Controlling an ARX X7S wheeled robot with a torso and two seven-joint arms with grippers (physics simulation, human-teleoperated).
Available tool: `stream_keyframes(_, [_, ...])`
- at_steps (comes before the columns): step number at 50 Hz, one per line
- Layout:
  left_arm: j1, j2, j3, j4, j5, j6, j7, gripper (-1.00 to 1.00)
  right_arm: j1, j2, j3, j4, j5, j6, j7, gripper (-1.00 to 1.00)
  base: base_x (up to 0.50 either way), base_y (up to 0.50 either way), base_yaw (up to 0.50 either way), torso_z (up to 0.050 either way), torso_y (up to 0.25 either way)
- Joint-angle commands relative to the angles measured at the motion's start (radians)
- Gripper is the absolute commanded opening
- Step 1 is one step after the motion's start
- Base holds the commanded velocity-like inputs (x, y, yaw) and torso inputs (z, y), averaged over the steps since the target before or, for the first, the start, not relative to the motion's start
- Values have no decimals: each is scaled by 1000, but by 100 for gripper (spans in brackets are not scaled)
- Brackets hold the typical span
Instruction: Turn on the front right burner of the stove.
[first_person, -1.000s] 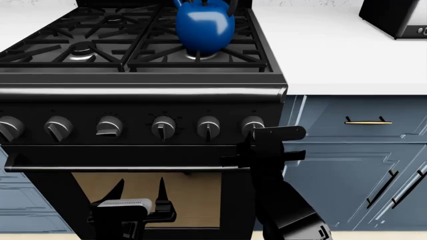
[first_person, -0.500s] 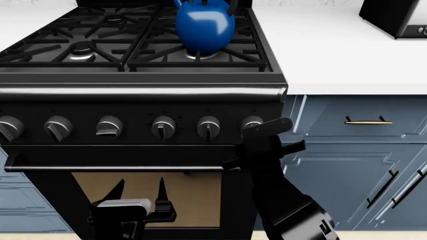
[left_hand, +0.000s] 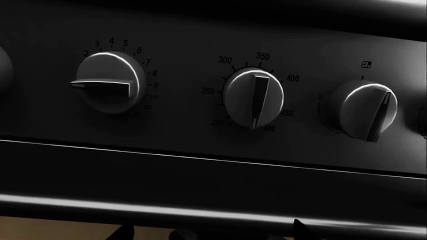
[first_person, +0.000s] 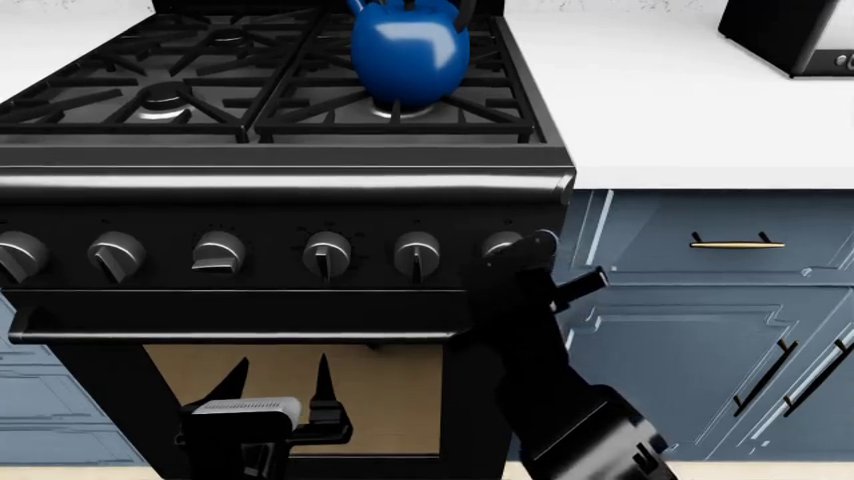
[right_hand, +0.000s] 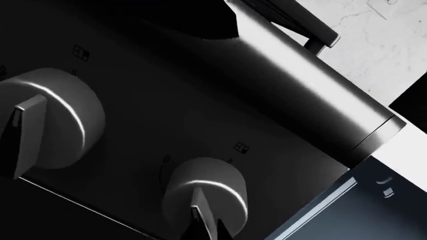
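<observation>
The black stove (first_person: 267, 185) fills the left of the head view. A blue kettle (first_person: 407, 50) sits on the front right burner (first_person: 398, 112), hiding most of it. My right gripper (first_person: 514, 252) is at the rightmost knob (right_hand: 203, 192) of the knob row. In the right wrist view the gripper (right_hand: 212, 231) has its dark fingertips on either side of the knob's ridge, shut on it. My left gripper (first_person: 274, 385) is open and empty, low in front of the tan oven window (first_person: 387, 390). Its wrist view shows three other knobs (left_hand: 253, 97).
White countertop (first_person: 694, 110) lies right of the stove, with a small black appliance (first_person: 794, 35) at its far corner. Blue cabinet doors and a drawer with a brass handle (first_person: 735, 242) are below. The oven door handle (first_person: 240, 335) runs under the knobs.
My right gripper has rolled anticlockwise on the rightmost knob, its body tilting from level to slanted. The left gripper and the kettle have not moved.
</observation>
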Motion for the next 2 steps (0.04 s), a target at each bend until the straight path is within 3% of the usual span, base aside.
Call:
stream_keyframes(1, [0, -4, 5, 3, -2, 0, -5, 100, 26, 3, -58, 1, -10, 20, -24, -100, 0, 0, 0, 0, 0])
stream_keyframes(2, [0, -4, 5, 3, -2, 1, -6, 100, 28, 4, -59, 5, -9, 20, -26, -100, 0, 0, 0, 0, 0])
